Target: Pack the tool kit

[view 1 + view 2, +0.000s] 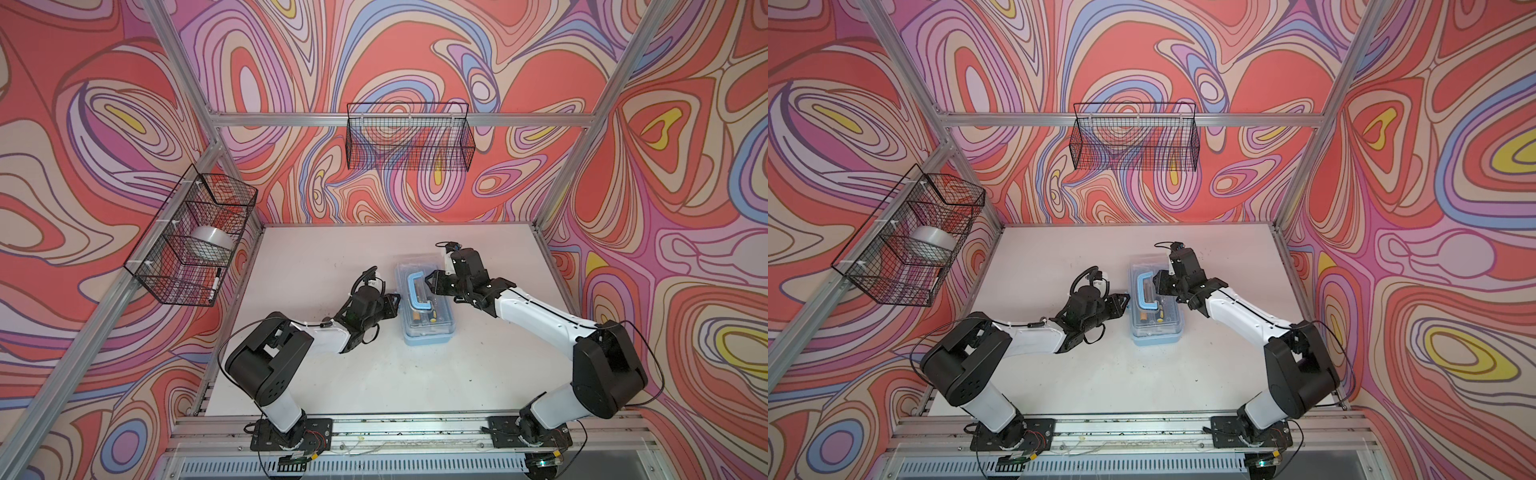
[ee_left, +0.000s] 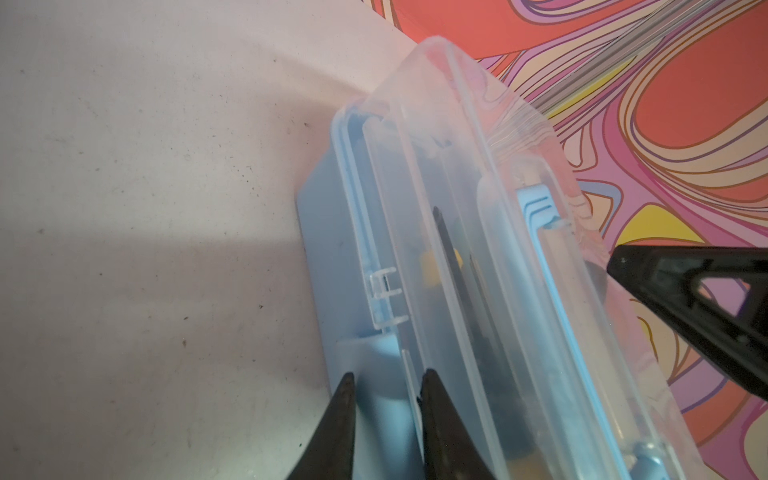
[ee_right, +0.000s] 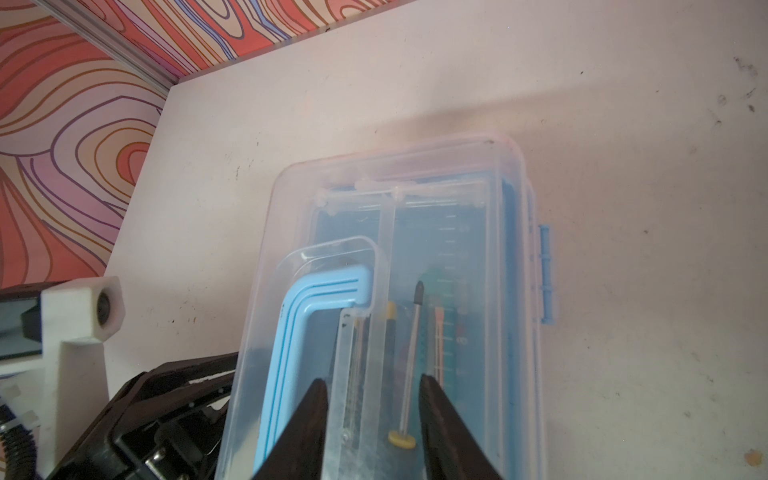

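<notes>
left arm (image 1: 320,333) and right arm (image 1: 536,309): white link shells, bulky black joint housings. thin black cable (image 1: 656,362) loops off each elbow. black base plate (image 1: 286,430), screws, red wires. fingers (image 2: 345,428) black, wedge-tapered. white wrist camera mount (image 3: 79,309).

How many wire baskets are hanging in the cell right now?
2. The left basket hangs on the left side rail, holding a tape roll and a marker; the back basket hangs on the rear rail.

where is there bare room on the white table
Bare: the white table between the light-blue plastic box with clear lid and the front aluminium rail; also the far strip by the patterned back wall. Crowded: at the box, where left gripper and right gripper sit.
</notes>
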